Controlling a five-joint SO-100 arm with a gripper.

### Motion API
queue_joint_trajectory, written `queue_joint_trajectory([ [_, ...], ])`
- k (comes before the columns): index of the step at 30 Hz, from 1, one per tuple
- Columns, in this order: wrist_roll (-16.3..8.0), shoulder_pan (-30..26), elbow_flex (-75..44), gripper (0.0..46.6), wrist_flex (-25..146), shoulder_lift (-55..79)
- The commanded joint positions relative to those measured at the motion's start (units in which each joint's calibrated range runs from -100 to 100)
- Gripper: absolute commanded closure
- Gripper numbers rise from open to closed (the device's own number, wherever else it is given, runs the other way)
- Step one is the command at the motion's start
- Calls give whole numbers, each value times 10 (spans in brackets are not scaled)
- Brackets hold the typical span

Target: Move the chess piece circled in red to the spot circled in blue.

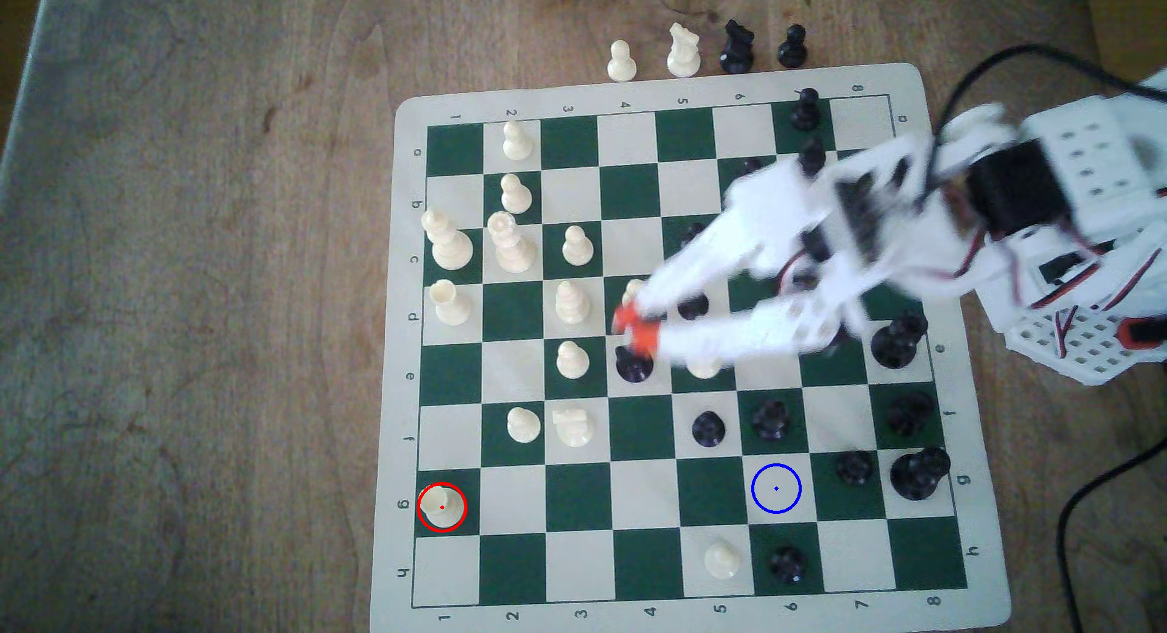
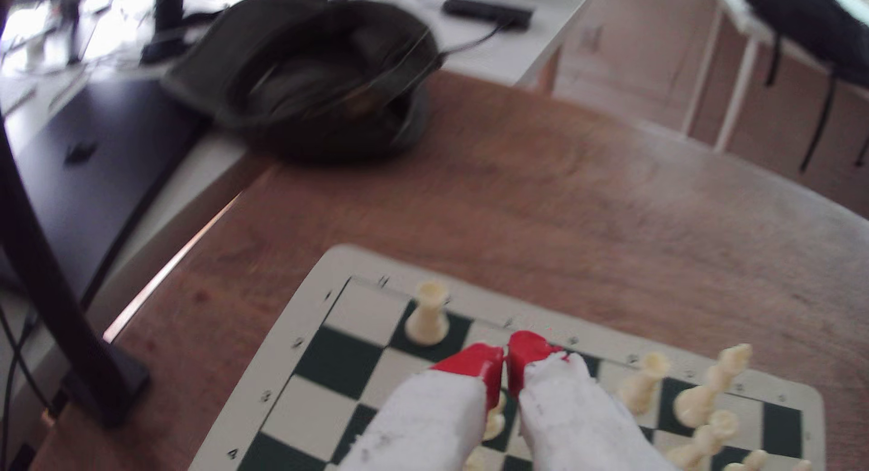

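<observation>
Wooden counter (image 1: 189,292), green-and-cream chessboard (image 1: 631,620) at frame centre, white arm reaching in from the exterior view's right, blurred over mid-board, red-tipped hand (image 1: 634,330) with tips together and empty, cream rook (image 1: 440,504) red-ringed at lower left, blue-ringed square (image 1: 776,488) lower right, well apart.

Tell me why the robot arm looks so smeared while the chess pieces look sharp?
In the exterior view the hand and arm are streaked with motion blur, while the rook circled in red and the blue-ringed square are crisp. In the wrist view the background bag is smeared, and the red fingertips, nearly touching, are fairly sharp.
</observation>
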Motion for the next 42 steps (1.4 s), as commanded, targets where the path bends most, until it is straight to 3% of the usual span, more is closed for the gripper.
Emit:
queue_joint_trajectory([
  [1, -17, -10, -152, 464, 3, 123],
  [8, -42, 3, -348, 464, 45, 312],
  [9, -54, 5, -381, 463, 46, 348],
  [13, -66, -6, -453, 420, 63, 422],
  [17, -67, -3, -514, 369, 110, 499],
  [23, -70, 2, -606, 342, 142, 599],
  [35, -77, -2, -809, 331, 194, 734],
  [42, -77, 0, -851, 331, 202, 774],
])
